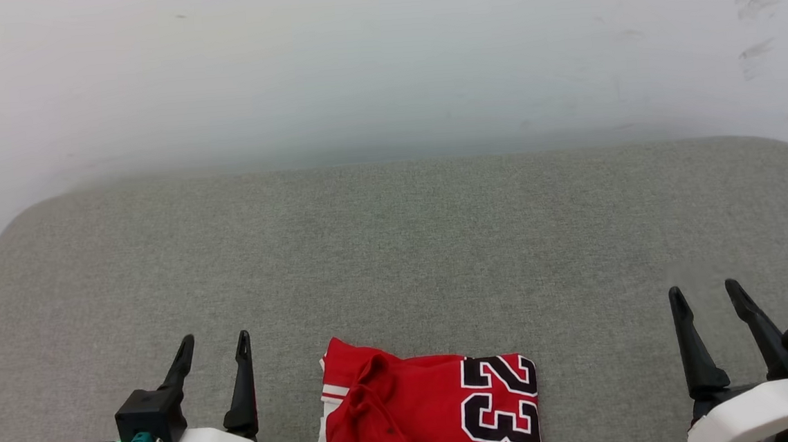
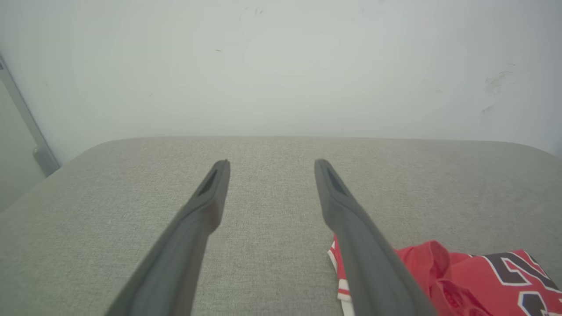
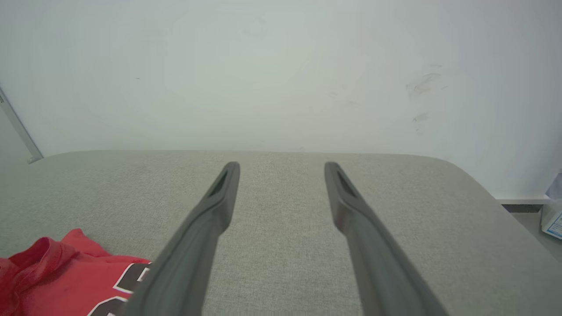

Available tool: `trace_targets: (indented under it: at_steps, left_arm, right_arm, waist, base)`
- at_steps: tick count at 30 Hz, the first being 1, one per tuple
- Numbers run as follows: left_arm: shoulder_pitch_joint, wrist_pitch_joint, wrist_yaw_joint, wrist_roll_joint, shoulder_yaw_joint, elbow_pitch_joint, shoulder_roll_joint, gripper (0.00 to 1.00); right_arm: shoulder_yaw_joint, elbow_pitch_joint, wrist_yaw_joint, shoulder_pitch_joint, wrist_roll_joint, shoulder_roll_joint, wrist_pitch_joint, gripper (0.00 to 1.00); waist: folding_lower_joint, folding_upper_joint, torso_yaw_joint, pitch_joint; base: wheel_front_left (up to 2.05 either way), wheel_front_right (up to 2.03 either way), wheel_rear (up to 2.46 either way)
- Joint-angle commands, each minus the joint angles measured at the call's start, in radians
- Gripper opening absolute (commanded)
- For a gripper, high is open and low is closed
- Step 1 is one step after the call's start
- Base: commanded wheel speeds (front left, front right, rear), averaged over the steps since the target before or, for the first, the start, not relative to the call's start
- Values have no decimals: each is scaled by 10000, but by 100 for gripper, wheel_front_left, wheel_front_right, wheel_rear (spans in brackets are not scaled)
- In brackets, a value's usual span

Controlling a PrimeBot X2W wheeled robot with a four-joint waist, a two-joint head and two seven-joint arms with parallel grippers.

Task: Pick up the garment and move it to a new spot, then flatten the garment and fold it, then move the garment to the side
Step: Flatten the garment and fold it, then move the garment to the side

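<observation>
Garment [image 1: 428, 413] is lying folded into a compact rectangle at the near edge of the padded surface [image 1: 396, 248], roughly centred between the two arms. Black white-edged "23" is facing up on its right half, turned sideways in the head view. Left half is bunching into a loose ridge, with red-and-white striped trim showing along the left edge.

Left gripper [image 1: 215, 339] is hovering just beside the garment's left edge, not touching it, fingers spread wide and holding nothing, pointing away from the robot. In the left wrist view the cloth corner is passing behind the right-hand finger.

Right gripper [image 1: 704, 288] is sitting well apart from the garment on the right, fingers likewise spread wide and empty, leaning slightly left.

Surface is showing grey woven fabric with rounded far corners. Pale wall [image 1: 383, 62] is running behind it, carrying dark scuff marks [image 1: 756, 1] at upper right. A grey strip [image 2: 26, 123] is leaning at the far left in the left wrist view.
</observation>
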Motion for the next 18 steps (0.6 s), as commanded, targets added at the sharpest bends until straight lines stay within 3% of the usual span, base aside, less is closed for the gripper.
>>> trace_targets:
  at_steps: [1, 14, 18]
  left_arm:
    - [164, -69, -35, 54, 101, 103, -51, 100]
    - [315, -73, -335, 349, 410, 338, -347, 100]
    - [145, -73, -465, 449, 442, 417, -438, 100]
  right_arm:
    - [2, -107, -7, 194, -75, 53, 57, 100]
    - [38, -536, -8, 555, -251, 100, 369, 100]
    - [414, -684, -7, 522, 195, 97, 518, 100]
  waist:
    - [1, 0, -16, -43]
    - [1, 0, -23, -87]
    - [1, 0, 48, -21]
  base:
    - [0, 0, 0]
    - [0, 0, 0]
    - [0, 0, 0]
